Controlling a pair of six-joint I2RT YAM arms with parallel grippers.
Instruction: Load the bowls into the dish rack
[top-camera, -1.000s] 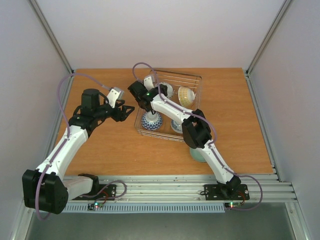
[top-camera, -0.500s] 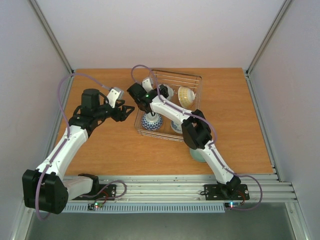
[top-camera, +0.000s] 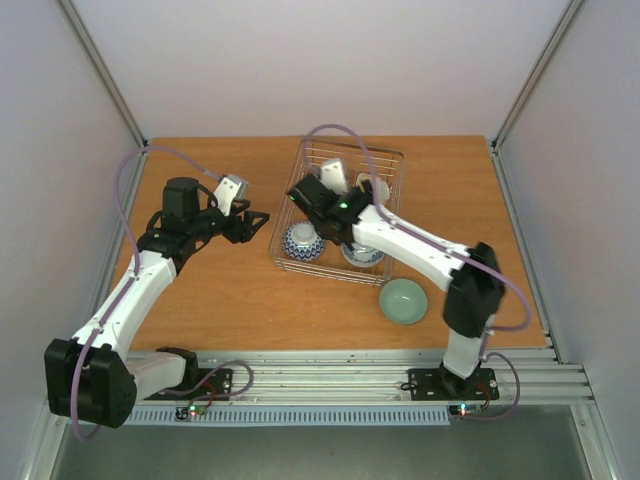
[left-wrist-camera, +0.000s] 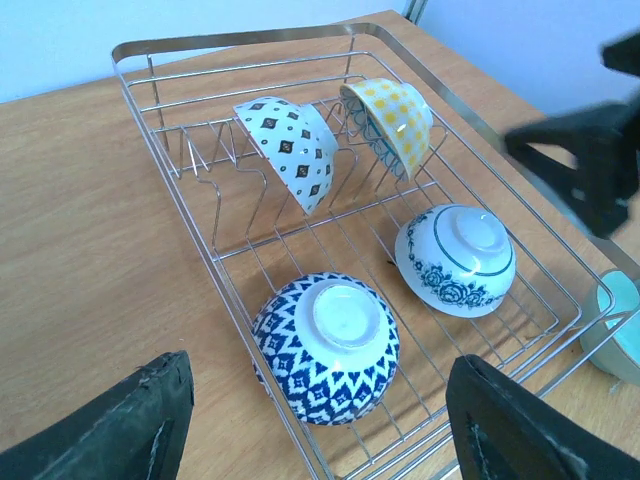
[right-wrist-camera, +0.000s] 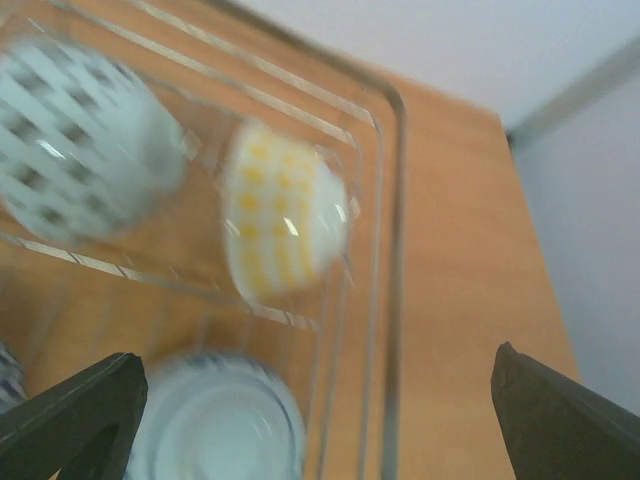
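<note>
Where the dish rack (left-wrist-camera: 240, 37) stands: on the table (top-camera: 210, 290), just ahead of the left jaws and under the right jaws.
Rack build: rectangular basket of thin shiny wire with rounded corners and a row of bent upright prongs across its far half.
Zigzag bowl (left-wrist-camera: 325, 345): glossy ceramic with dark blue-and-white zigzags, upside down with its plain foot ring up. It is nearest the left jaws, straight ahead of their gap.
Floral bowl (left-wrist-camera: 455, 258): white with blue flowers and a thin ring, also upside down. It sits beside the zigzag bowl, ahead of the left jaws toward their right finger.
Diamond bowl (left-wrist-camera: 290, 145): white with small dark diamonds, on edge, leaning in the prongs. It is farther ahead of the left jaws.
Yellow bowl (left-wrist-camera: 392, 120): cream with yellow dots, on edge in the prongs next to the diamond bowl. It lies ahead of the right jaws and is blurred in their view.
Pale green bowl (top-camera: 403, 301): smooth, upright, on the table just outside the rack, behind the right jaws.
Table surface: orange-brown wood grain.
Left gripper (top-camera: 259, 224): dark fingers apart with nothing between them, just short of the rack's side.
Right gripper (right-wrist-camera: 318, 405): fingers spread wide, holding nothing, above the rack.
Change: the right arm's elbow has swung out to the right and no longer covers the pale green bowl. Its gripper has shifted from the rack's far-left corner toward the middle. The left arm has not moved.
</note>
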